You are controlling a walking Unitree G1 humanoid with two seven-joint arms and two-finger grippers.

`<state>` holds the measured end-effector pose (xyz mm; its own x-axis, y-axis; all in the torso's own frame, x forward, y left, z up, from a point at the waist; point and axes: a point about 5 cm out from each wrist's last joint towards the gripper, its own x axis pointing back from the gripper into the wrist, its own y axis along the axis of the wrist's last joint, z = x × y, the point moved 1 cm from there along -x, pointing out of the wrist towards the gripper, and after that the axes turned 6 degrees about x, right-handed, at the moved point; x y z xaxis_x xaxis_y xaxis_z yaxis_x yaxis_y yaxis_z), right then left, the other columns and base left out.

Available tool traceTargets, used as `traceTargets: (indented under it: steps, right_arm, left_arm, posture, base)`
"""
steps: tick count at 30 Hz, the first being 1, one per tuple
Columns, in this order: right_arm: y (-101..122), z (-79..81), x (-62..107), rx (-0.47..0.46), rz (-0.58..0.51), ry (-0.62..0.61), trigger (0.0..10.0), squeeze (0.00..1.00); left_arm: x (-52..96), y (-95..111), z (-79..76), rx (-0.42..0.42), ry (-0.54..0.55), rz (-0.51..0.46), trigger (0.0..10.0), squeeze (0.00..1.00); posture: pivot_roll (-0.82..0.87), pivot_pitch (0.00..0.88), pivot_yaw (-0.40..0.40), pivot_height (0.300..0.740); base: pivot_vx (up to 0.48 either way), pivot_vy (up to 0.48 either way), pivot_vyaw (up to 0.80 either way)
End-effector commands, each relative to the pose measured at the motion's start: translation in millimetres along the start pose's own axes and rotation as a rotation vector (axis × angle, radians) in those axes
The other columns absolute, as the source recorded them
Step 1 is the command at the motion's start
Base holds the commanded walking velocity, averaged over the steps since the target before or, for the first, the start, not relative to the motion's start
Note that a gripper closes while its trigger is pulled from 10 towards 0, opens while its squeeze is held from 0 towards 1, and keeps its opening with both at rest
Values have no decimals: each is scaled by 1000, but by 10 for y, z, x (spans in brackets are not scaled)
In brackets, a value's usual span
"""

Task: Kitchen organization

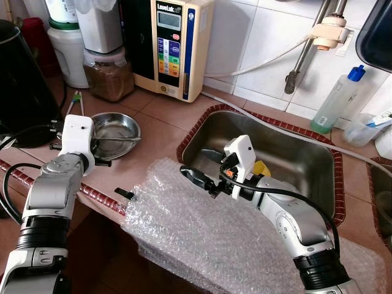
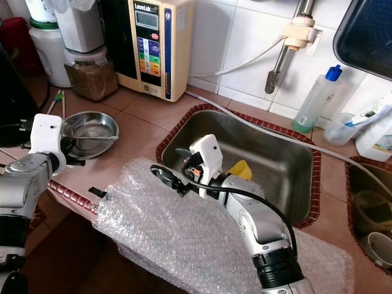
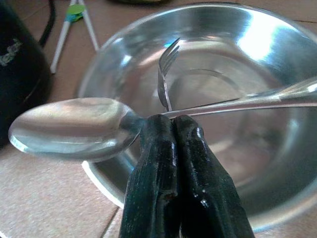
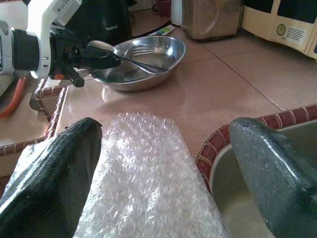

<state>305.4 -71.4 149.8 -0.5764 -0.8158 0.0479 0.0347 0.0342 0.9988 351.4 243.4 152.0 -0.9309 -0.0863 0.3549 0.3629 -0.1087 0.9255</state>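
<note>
now | left claw (image 3: 171, 124) pinches spoon (image 3: 74, 126) | over bowl (image 3: 277, 64) rim

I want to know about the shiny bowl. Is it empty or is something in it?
Not empty. A fork lies inside the steel bowl, and the left claw, shut on a spoon, holds its handle across the bowl.

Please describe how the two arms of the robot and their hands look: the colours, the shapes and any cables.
Both arms are silver metal with rounded segments and black ribbed rings at the joints. Each wrist carries a white boxy block. A black cable loops along each arm. The left hand and right hand each have two long black fingers. Small orange parts show near the right wrist.
</note>
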Motion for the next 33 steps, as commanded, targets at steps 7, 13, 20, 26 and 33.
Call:
traceTargets:
  steps: [7,13,20,26,33]
  right_arm:
    - [-22,-12,27,9,10,1,10000,0]
    - [-21,-13,29,10,11,-2,10000,0]
    - [-8,-9,23,13,8,0,10000,0]
    - [-4,-26,30,16,10,-3,10000,0]
    - [-8,-25,32,16,9,-1,10000,0]
  left_arm:
    - [-44,-175,-164,-99,-98,75,4392,0]
    - [-53,-193,-223,-127,-157,90,4235,0]
    - [-70,-156,-258,-123,-258,115,3373,0]
    - [-56,-79,-280,-128,-305,113,2863,0]
    - [-1,69,-320,-149,-359,86,2039,0]
  posture:
    - [-1,0,-80,740]
    - [-3,0,-78,740]
    - [-6,0,-78,740]
    - [-6,0,-77,740]
    - [-1,0,-74,740]
  base:
    - [0,0,0]
    - [0,0,0]
    - [0,0,0]
    - [0,0,0]
    - [0,0,0]
